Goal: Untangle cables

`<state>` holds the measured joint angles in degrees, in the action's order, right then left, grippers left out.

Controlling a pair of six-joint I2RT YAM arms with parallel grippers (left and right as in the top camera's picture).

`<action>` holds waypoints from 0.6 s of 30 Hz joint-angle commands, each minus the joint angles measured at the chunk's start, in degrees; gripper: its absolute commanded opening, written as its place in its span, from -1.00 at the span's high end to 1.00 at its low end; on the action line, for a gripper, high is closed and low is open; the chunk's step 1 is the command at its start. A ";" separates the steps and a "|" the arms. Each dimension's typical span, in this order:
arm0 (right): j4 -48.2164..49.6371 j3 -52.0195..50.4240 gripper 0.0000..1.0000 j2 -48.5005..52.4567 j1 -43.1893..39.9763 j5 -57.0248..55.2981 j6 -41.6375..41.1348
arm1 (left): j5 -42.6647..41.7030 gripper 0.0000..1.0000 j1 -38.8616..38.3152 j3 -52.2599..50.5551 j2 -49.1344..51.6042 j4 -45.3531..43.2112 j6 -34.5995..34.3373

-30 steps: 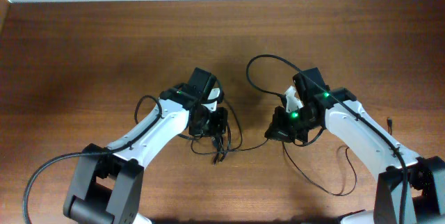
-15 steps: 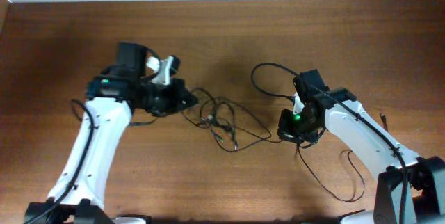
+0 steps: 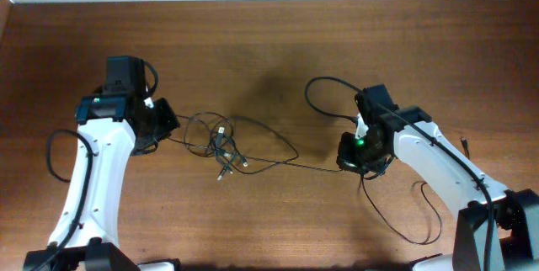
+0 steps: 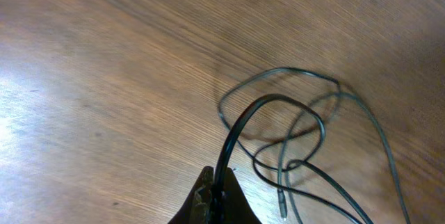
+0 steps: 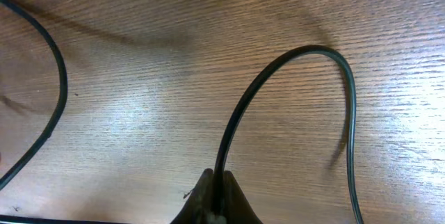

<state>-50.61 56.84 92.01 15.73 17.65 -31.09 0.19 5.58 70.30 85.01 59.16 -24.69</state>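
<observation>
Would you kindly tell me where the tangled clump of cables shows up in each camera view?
Overhead: tangled clump, left of centre.
Left wrist: the clump, right of centre, low.
Right wrist: not in it; only single strands.
Shared landmark: the wooden table.

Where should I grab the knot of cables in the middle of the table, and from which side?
Probably the plug ends poking out of the cables on the robot's side. They lie flat, close to the loops, so come straight down, gripping across them. The loops themselves overlap and would drag others along.
</observation>
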 commanded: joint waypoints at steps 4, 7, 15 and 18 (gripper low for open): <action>-5.95 0.33 0.92 0.26 -0.39 -17.46 -3.50 | 6.88 1.00 0.74 1.03 -1.03 -0.15 -2.75; -5.46 0.33 0.92 0.26 -0.37 -14.34 -3.48 | 1.86 0.65 0.70 1.01 -1.03 -0.17 -2.67; -4.92 0.33 0.92 0.26 -0.37 -12.26 -3.45 | -14.40 -0.46 -5.25 1.01 -0.63 -0.13 13.70; -4.92 0.33 0.92 0.26 -0.39 -11.85 -3.48 | -14.40 0.30 -12.22 0.98 1.68 -0.09 13.64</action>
<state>-55.51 56.84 92.01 15.70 5.23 -34.26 -12.49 -1.93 70.30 85.03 59.11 -13.08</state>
